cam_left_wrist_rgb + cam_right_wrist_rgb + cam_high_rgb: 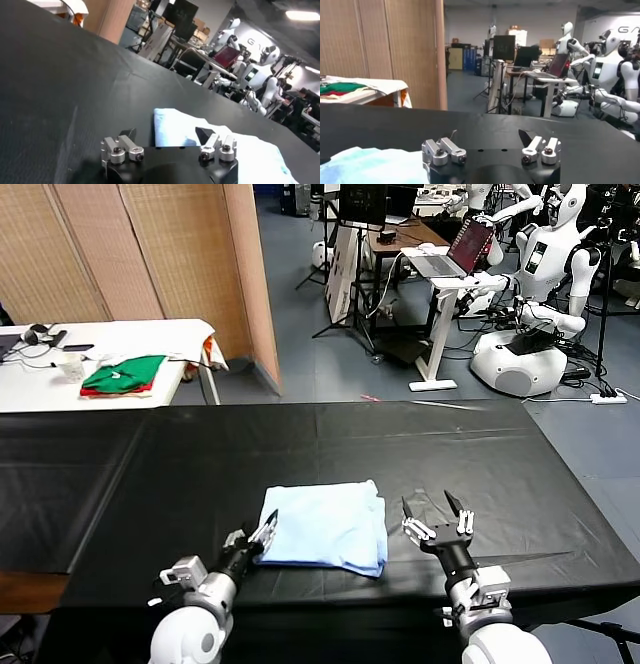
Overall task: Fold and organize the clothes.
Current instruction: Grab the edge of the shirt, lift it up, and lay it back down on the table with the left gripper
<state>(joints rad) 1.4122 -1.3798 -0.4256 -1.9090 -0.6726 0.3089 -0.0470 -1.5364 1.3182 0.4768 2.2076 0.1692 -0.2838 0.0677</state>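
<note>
Head view high, looking down, wrist views low, close, all sharing the black table point(150, 464).

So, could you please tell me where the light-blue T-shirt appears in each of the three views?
Head view: the folded T-shirt lies on the black table, between both arms.
Left wrist view: the T-shirt runs from the centre to the lower right corner.
Right wrist view: a patch of it fills the lower left corner.
Shared landmark: the red-screened laptop behind.

Pale light-blue T-shirt point(328, 526) on a black table point(200, 474); green and red garments point(122, 375) behind.
</note>
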